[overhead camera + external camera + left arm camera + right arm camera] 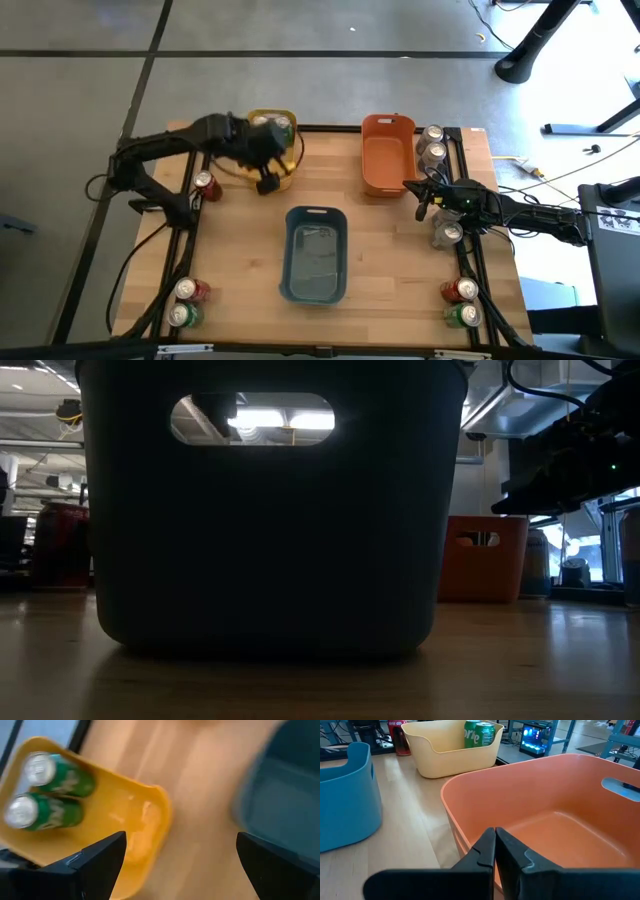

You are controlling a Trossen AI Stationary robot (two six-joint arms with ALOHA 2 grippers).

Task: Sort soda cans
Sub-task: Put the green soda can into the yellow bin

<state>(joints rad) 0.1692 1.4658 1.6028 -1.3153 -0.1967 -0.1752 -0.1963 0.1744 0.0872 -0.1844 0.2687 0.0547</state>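
The left gripper (268, 180) hangs over the yellow bin (145, 827), jaws spread and empty; two green cans (47, 797) stand inside it. The right gripper (495, 845), jaws pressed together, sits beside the orange bin (560, 805) (holding nothing). Other cans (432, 146) stand along the wooden surface (380, 250) edges, around the blue bin (316, 255).

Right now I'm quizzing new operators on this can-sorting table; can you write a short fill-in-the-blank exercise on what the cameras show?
1. The two green cans stand in the ____ bin.
2. The left end effector, over that bin's edge, is ____.
3. The right end effector, fingers shut, is beside the ____ bin.
4. The bin at the table's middle is ____.

Missing words: yellow; open; orange; blue
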